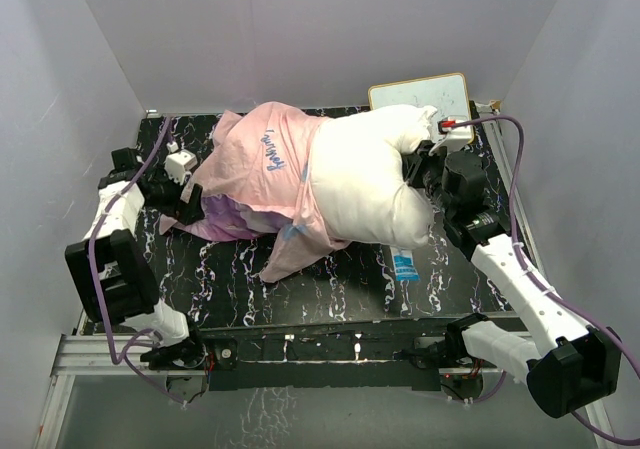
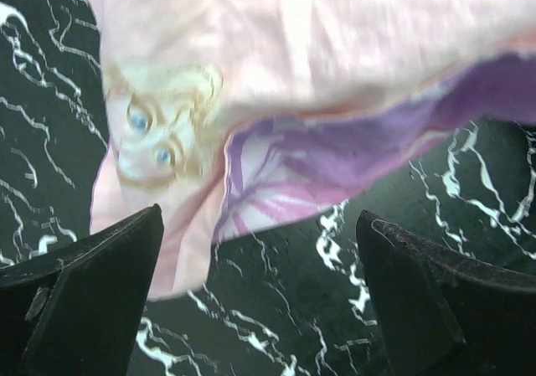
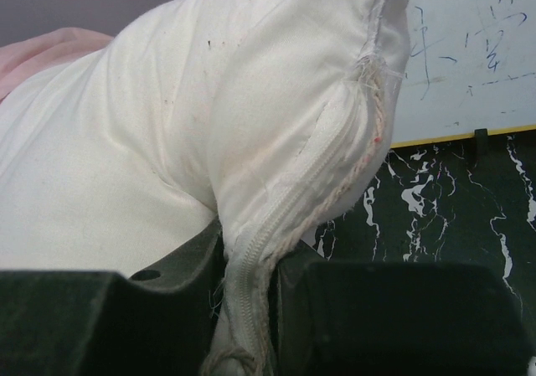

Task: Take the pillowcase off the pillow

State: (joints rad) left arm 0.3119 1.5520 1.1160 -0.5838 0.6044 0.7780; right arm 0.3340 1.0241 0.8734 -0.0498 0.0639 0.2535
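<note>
1. Top external: the pillowcase [image 1: 258, 169] covers the pillow [image 1: 365, 184] at the end nearest the left gripper [image 1: 188, 205]. That arm bends inward, low over the marbled table [image 1: 330, 279]. The right gripper [image 1: 422, 164] reaches into the pillow's bare corner, with a whiteboard [image 1: 420, 94] just beyond it.
2. Left wrist: the jaws stand wide apart and hold nothing. The pillowcase's purple-lined hem lies just ahead, with bare table between the fingers.
3. Right wrist: the jaws are clamped on the pillow's zippered seam.
</note>
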